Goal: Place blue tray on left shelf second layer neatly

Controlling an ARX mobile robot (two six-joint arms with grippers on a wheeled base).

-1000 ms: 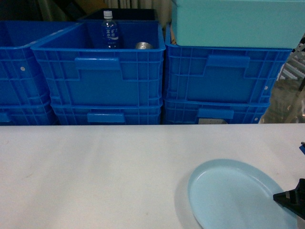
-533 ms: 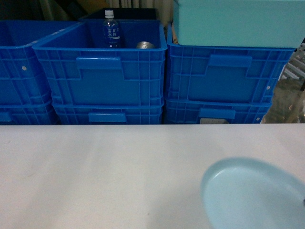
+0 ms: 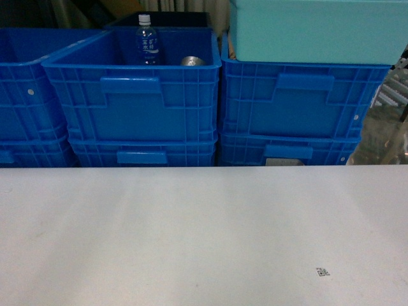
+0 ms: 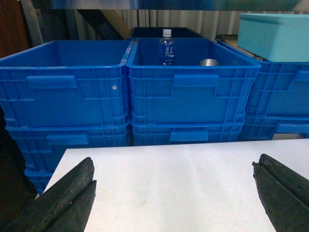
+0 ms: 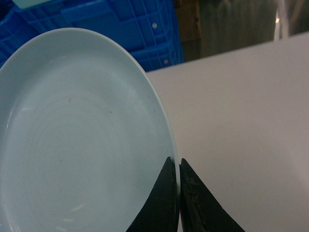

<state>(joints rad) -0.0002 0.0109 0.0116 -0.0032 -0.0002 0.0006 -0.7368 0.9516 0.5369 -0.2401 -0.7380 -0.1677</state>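
Observation:
The pale blue tray (image 5: 77, 135) fills the left of the right wrist view, lifted above the white table (image 5: 241, 121). My right gripper (image 5: 178, 162) is shut on the tray's rim, one finger inside the dish and one outside. In the head view neither the tray nor either gripper shows. My left gripper (image 4: 174, 169) is open over the white table (image 4: 174, 183), its two dark fingers wide apart with nothing between them. A blurred, shiny edge runs along the top of the left wrist view.
Stacked dark-blue crates (image 3: 134, 102) stand behind the table's far edge; one holds a water bottle (image 3: 146, 41) and a metal can (image 3: 191, 61). A teal bin (image 3: 319, 29) sits on the right crates. A small printed mark (image 3: 322, 272) lies on the table.
The tray slid right and out of the head view, lifted off the table in my right gripper. A small printed mark on the table now shows where it lay.

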